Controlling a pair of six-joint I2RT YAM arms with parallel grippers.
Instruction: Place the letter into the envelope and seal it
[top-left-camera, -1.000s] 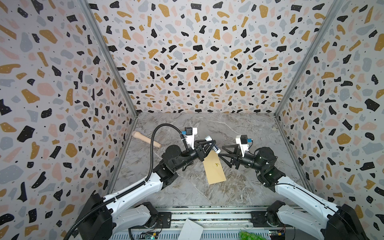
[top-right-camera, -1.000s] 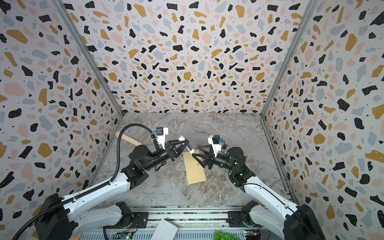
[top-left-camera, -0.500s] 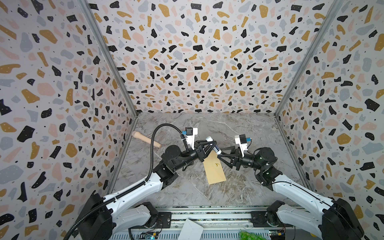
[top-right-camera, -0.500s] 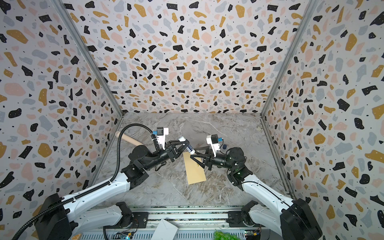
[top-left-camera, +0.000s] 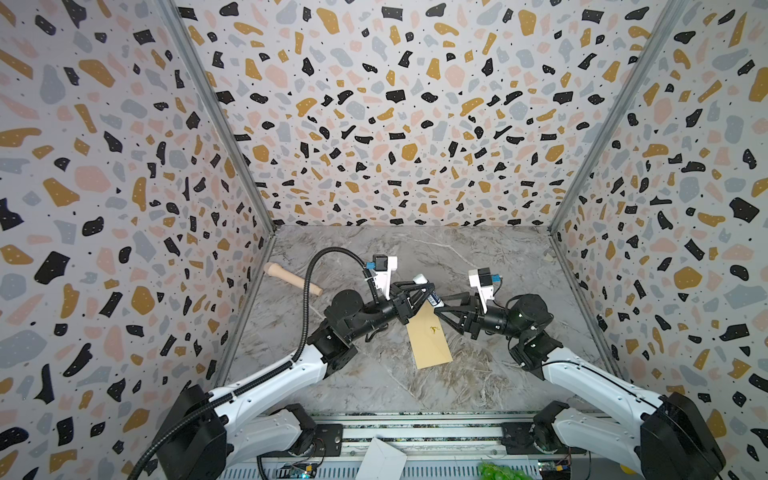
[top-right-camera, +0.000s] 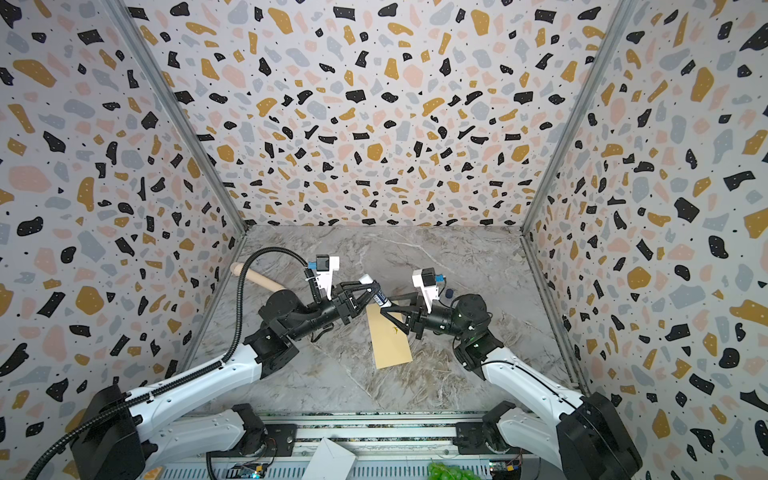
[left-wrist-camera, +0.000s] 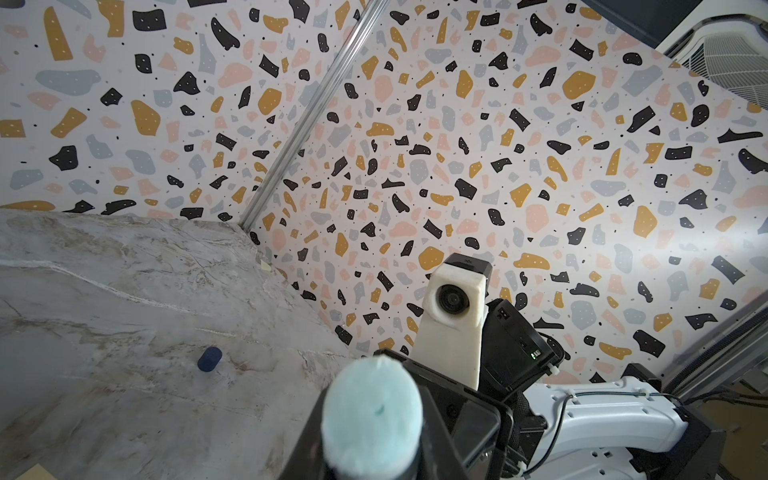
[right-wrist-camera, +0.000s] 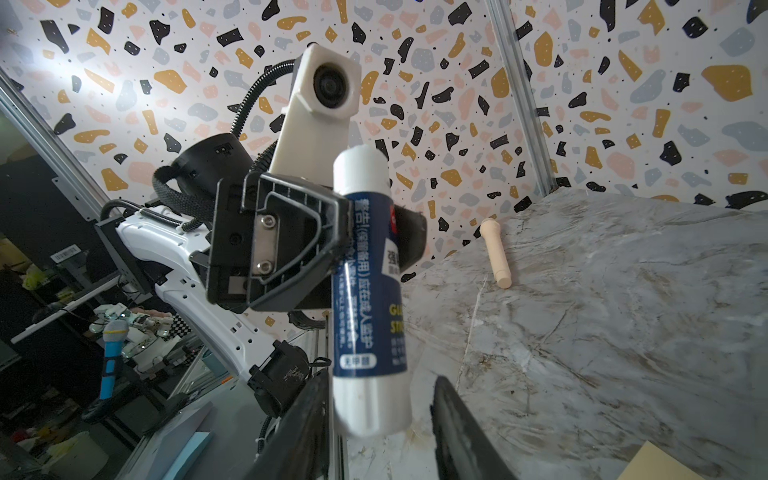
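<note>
My left hand (top-left-camera: 428, 291) is clamping a smooth, cylindrical blue-and-white glue stick (right-wrist-camera: 368, 291). My right hand (top-left-camera: 437, 305), part-open, is straddling its white base. A flat tan envelope (top-left-camera: 428, 340) is lying beneath.

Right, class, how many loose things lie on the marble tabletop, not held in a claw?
3. The tan envelope lies mid-table; a wooden peg lies by the left wall; a small blue cap lies behind the right arm. More may hide under the arms.

Envelope (top-left-camera: 429, 338) on table (top-left-camera: 478, 257), glue stick (top-left-camera: 428, 286) above its far end, wooden peg (top-left-camera: 293, 279) back left, cap (top-right-camera: 449, 294) back right
</note>
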